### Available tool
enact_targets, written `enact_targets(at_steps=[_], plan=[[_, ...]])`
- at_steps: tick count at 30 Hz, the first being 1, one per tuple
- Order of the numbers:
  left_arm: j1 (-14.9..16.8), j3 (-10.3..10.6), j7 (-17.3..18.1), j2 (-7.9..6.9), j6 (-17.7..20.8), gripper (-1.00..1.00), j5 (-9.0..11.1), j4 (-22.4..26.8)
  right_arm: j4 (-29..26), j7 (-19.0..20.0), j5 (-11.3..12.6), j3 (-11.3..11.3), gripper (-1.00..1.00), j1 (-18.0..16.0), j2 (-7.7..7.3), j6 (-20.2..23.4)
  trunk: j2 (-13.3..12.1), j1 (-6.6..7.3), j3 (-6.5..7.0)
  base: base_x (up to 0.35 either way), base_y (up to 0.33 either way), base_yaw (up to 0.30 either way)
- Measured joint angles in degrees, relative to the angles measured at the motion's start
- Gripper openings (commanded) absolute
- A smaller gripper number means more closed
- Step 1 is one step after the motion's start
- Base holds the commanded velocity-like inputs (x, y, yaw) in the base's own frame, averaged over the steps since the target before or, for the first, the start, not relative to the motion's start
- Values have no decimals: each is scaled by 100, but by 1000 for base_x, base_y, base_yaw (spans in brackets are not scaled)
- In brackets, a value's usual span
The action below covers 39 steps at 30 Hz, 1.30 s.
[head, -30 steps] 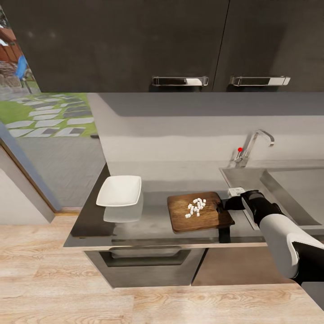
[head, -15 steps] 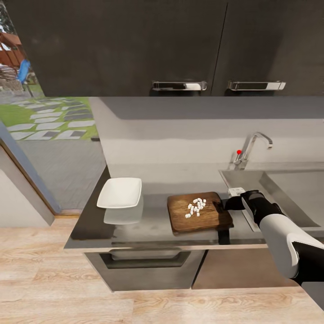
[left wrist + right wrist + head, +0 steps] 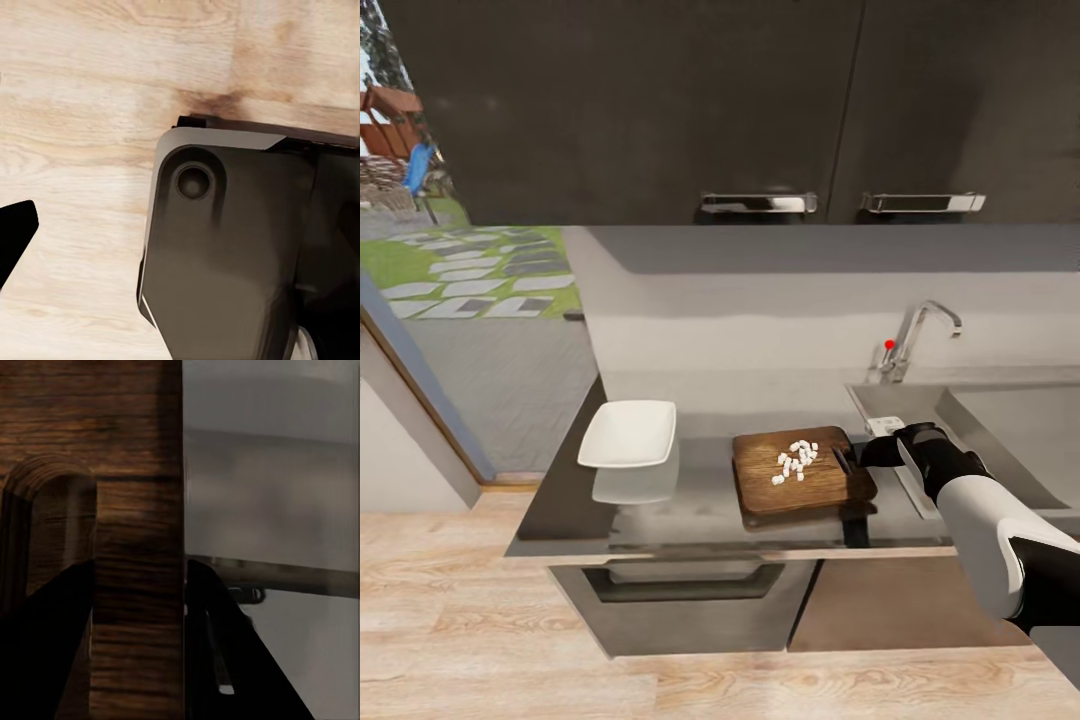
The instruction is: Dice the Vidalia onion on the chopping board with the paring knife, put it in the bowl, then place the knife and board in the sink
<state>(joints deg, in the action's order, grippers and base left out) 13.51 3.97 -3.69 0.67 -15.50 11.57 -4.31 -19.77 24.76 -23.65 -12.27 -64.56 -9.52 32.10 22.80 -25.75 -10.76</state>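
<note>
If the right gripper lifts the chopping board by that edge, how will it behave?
The chopping board looks stiff wood, so it probably won't flex. Held at one edge by the right gripper, it may sag downward. The loose diced onion would likely stay on.

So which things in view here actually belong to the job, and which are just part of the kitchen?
Job:
- chopping board, its edge between the right end effector fingers
- diced onion, piled on the board
- bowl, empty, to the board's left
- sink
- countertop

Just there:
- tap
- wall cabinets
- cabinet handles
- wood floor
</note>
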Motion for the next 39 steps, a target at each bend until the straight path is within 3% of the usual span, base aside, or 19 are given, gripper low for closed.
enact_targets(at_steps=[18, 32, 39], plan=[[0, 6, -1, 0, -2, 100, 0, -1, -9, -6, -6, -6, -100, 1, -9, -2, -1, 0, 162, 0, 222, 0], [0, 6, 1, 9, -5, 100, 0, 0, -9, -32, 0, -11, -100, 0, -26, 0, 0, 0, 289, 0, 27, 0], [0, 7, 0, 9, -2, 100, 0, -1, -9, -75, 1, -10, -100, 1, -27, 0, 0, 2, 352, 89, 216, 0]])
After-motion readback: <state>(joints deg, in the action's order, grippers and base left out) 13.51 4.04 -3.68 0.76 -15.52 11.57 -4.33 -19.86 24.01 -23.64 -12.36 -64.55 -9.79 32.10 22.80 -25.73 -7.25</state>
